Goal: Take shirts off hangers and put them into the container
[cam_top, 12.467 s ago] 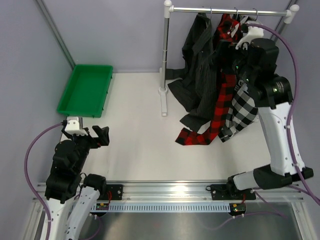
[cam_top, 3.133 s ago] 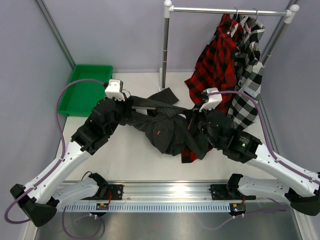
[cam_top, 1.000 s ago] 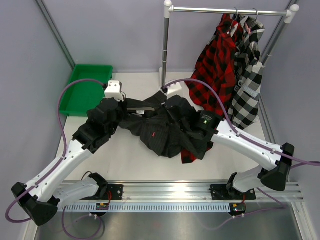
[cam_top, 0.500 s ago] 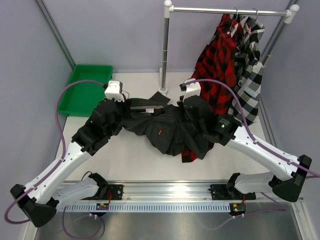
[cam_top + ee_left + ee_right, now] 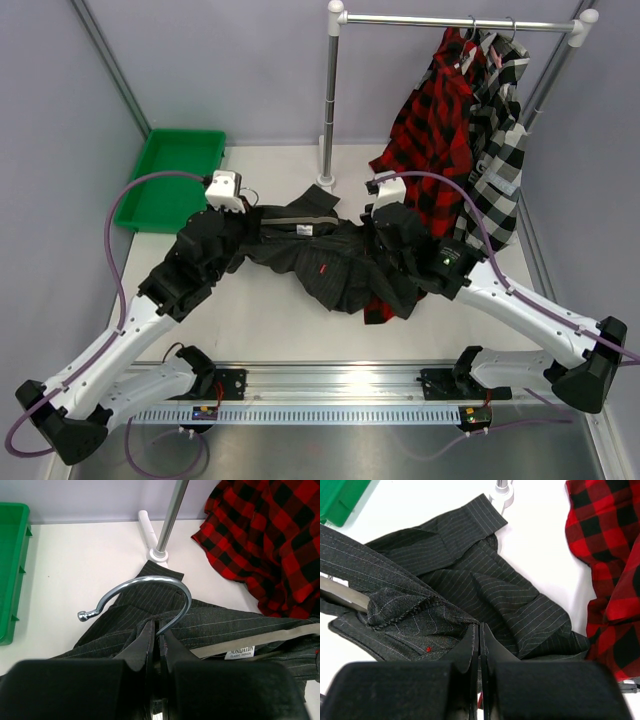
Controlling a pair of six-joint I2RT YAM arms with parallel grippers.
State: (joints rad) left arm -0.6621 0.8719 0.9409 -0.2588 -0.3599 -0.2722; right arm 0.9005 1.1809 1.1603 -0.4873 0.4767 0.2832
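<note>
The dark charcoal pinstriped shirt (image 5: pixel 330 270) lies crumpled mid-table, stretched between both arms. My left gripper (image 5: pixel 252 218) is shut on the stem of the hanger's metal hook (image 5: pixel 145 587), which curves up from the shirt's collar (image 5: pixel 215 625). My right gripper (image 5: pixel 372 238) is shut on a fold of the same shirt (image 5: pixel 510 605) at its right side. The rest of the hanger is partly hidden inside the cloth. The green container (image 5: pixel 170 180) sits at the back left, beyond the left arm. The red-and-black plaid shirt (image 5: pixel 435 130) and the black-and-white plaid shirt (image 5: pixel 500 150) hang on the rail.
The clothes rack's upright pole (image 5: pixel 330 100) and its white foot (image 5: pixel 150 530) stand just behind the charcoal shirt. The red plaid's hem (image 5: pixel 610 580) trails onto the table beside my right gripper. Grey walls close the left and back.
The right gripper has swung right and slightly nearer from beside the rack pole, staying shut, and the charcoal shirt has spread out between the arms. The left arm has barely shifted.
</note>
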